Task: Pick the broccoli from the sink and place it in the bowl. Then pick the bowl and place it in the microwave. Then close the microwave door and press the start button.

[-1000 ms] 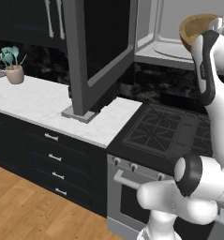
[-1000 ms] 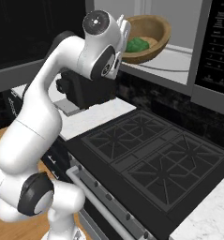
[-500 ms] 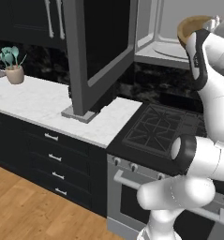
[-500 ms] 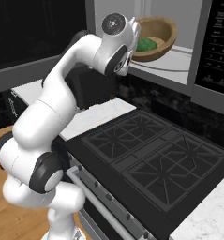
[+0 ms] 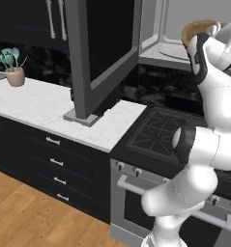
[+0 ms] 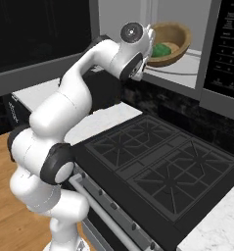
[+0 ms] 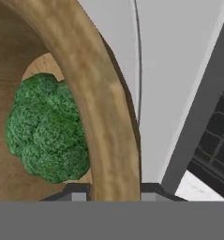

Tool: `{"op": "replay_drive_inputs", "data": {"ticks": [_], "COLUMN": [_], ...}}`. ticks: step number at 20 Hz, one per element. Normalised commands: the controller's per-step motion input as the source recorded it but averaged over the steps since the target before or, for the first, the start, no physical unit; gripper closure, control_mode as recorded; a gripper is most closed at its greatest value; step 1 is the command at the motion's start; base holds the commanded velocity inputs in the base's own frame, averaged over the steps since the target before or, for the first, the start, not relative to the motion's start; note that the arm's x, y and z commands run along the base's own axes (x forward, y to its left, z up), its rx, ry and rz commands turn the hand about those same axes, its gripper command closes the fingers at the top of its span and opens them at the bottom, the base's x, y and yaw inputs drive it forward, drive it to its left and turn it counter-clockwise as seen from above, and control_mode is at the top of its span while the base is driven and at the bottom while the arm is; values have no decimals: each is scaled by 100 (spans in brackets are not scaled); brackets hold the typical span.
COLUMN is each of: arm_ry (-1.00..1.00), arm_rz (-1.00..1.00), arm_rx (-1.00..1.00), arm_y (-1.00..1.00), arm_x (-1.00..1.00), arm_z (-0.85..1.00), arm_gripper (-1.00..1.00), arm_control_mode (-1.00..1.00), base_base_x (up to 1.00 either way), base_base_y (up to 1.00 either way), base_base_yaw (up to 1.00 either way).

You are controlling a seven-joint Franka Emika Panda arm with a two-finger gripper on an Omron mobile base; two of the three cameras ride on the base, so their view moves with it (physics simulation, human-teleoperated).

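The light-brown wooden bowl [image 6: 173, 43] hangs at the mouth of the open microwave [image 6: 189, 73], just above its light grey floor. Inside the bowl lies the green broccoli [image 6: 161, 49]. In the hand view the bowl's rim [image 7: 101, 98] runs down between the two fingertips, the broccoli [image 7: 44, 135] to its left. My gripper [image 7: 114, 190] is shut on that rim. From the left base view the bowl [image 5: 198, 30] shows beside the white hand. The microwave door [image 5: 105, 48] stands swung wide open to the left. The sink is out of view.
A black cooktop [image 6: 157, 166] lies right under the microwave, with the oven front below it. The microwave's dark control panel [image 6: 228, 54] is to the right of the cavity. A white marble counter [image 5: 39, 103] with a potted plant [image 5: 13, 67] runs left.
The arm has carried the bowl with the broccoli farther right and deeper toward the microwave cavity. The grip on the rim is unchanged.
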Motion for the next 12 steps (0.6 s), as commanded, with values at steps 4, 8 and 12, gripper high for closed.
{"op": "replay_drive_inputs", "data": {"ticks": [4, 8, 12], "arm_ry": [0, 0, -4], "arm_rz": [0, 0, 0], "arm_rx": [1, 0, 0], "arm_y": [-25, -17, 0], "arm_x": [57, 52, 14], "arm_z": [-8, -12, -18], "arm_gripper": [100, 100, -100], "arm_control_mode": [-100, -100, -100], "base_base_x": [0, 0, 0], "base_base_y": [0, 0, 0], "base_base_yaw": [0, 0, 0]}}
